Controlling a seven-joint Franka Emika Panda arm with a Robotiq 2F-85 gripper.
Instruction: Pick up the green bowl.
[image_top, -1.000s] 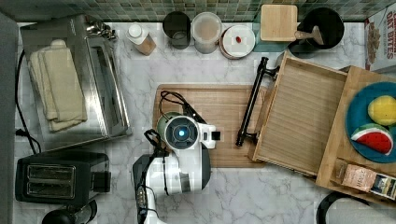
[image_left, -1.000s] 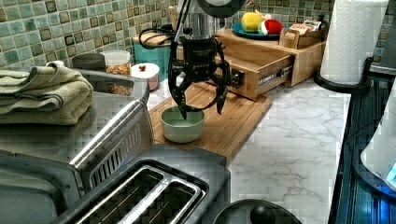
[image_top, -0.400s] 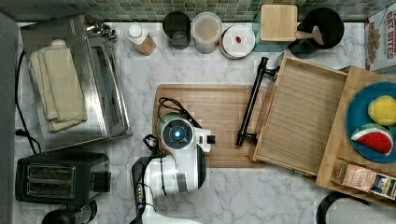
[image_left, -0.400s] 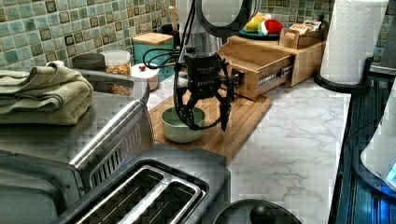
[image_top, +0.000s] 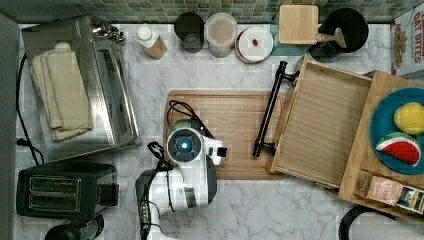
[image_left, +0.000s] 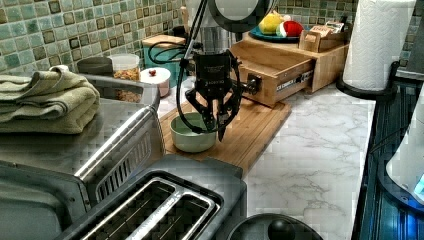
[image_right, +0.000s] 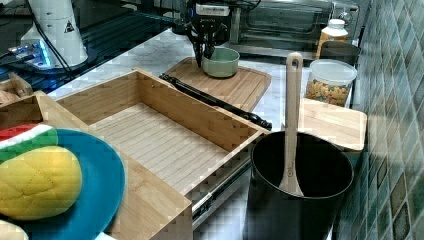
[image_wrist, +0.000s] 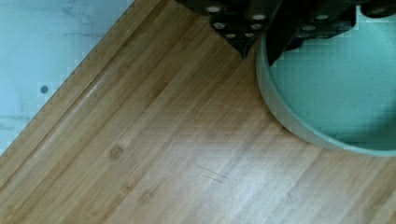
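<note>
The green bowl (image_left: 192, 140) is small, round and pale sage, and it rests on the wooden cutting board (image_left: 250, 130) near the toaster oven. My gripper (image_left: 214, 127) comes down from above at the bowl's rim on the left view's right side. One finger is inside the bowl (image_wrist: 336, 93) and the other outside, and the gripper (image_wrist: 259, 46) is shut on the rim. In the right view the gripper (image_right: 204, 52) stands at the bowl's (image_right: 222, 62) left edge. From above, my wrist covers most of the bowl (image_top: 181, 122).
A toaster oven (image_top: 75, 90) with a folded towel and a black toaster (image_top: 55, 192) flank the board's left in the top view. An open wooden drawer (image_top: 325, 130) with a black handle (image_top: 270, 115) lies to the right. Canisters (image_top: 220, 32) line the back wall.
The gripper has dropped lower over the bowl's rim, and its fingers have drawn together from wide open to closed on the rim. The bowl stays on the board.
</note>
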